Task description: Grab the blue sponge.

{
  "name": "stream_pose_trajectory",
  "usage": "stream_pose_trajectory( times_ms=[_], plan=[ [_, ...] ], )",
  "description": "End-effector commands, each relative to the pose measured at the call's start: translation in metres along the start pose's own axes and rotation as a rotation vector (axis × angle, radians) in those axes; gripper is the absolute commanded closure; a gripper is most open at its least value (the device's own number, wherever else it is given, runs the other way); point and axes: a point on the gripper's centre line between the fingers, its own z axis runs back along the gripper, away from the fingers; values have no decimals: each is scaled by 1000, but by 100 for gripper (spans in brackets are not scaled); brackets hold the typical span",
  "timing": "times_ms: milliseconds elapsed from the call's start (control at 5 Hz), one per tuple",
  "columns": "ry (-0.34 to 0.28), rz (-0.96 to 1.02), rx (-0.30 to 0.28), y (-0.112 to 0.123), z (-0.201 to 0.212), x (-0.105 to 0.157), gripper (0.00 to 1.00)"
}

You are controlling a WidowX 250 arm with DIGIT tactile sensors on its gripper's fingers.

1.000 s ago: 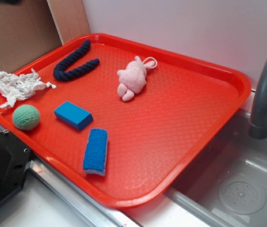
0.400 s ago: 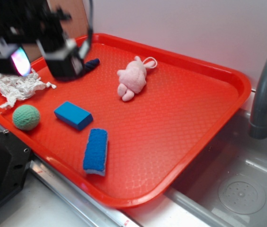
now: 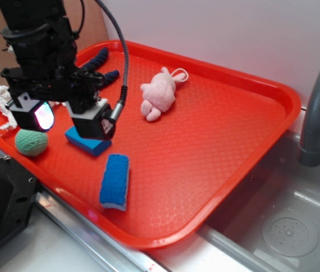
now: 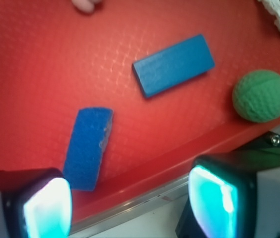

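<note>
The red tray (image 3: 234, 136) carries everything; the tool (image 3: 66, 116) hangs above its left side with jaws spread wide and empty, over the lighter blue block (image 3: 89, 143). The blue sponge (image 3: 115, 181) lies flat and untouched near the tray's front rim, just beside the block; its long axis runs roughly front to back, so the approach, descent and grasp all remain.
</note>
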Motion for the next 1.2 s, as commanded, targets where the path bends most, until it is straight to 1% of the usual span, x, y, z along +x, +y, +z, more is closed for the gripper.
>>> stream_pose_trajectory(
  times_ms=[0,200,400,600,800,1000],
  plan=[
    [-11,-7,-22,-5,4,3,0],
    [-4,22,-23,-18,-16,9,0],
    [-12,-1,-68,-32,-32,15,0],
    [16,1,-39,-40,-47,21,0],
    [45,-1,-10,-36,-59,13,0],
    [45,0,9,-32,-70,9,0]
  ],
)
